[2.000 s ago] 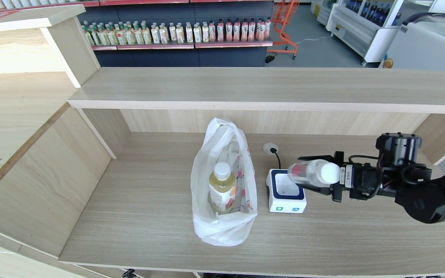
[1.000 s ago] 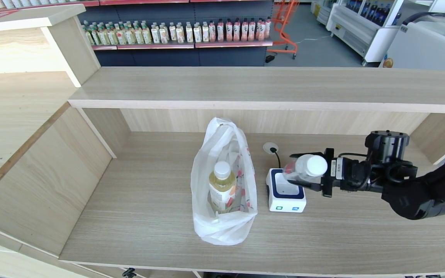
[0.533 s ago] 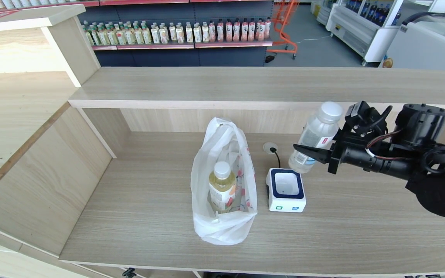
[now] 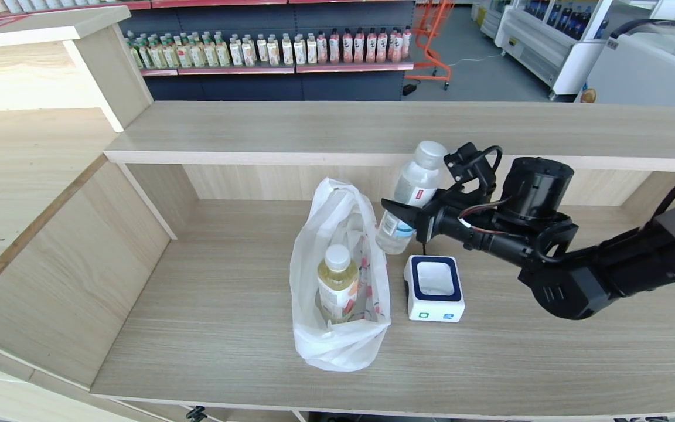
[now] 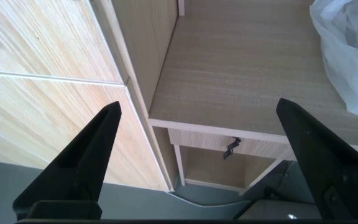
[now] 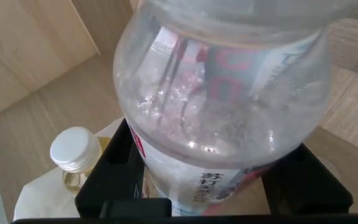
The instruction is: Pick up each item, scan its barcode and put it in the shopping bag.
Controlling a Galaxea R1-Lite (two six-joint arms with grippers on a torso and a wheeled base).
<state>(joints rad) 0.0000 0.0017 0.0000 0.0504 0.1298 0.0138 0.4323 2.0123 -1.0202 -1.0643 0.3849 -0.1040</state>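
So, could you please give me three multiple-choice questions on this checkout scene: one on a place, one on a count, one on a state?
1. Where does the scanner stand? A. on the counter, on the robot's right of the shopping bag; B. inside the bag; C. on the floor.
2. How many bottles are inside the bag? A. none; B. one; C. three.
3. The right claw is: A. open, empty; B. shut on the scanner; C. shut on the water bottle.
Key: 1A, it sits beside the bag; 2B, a single tea bottle stands there; 3C, it grips the bottle above the counter.
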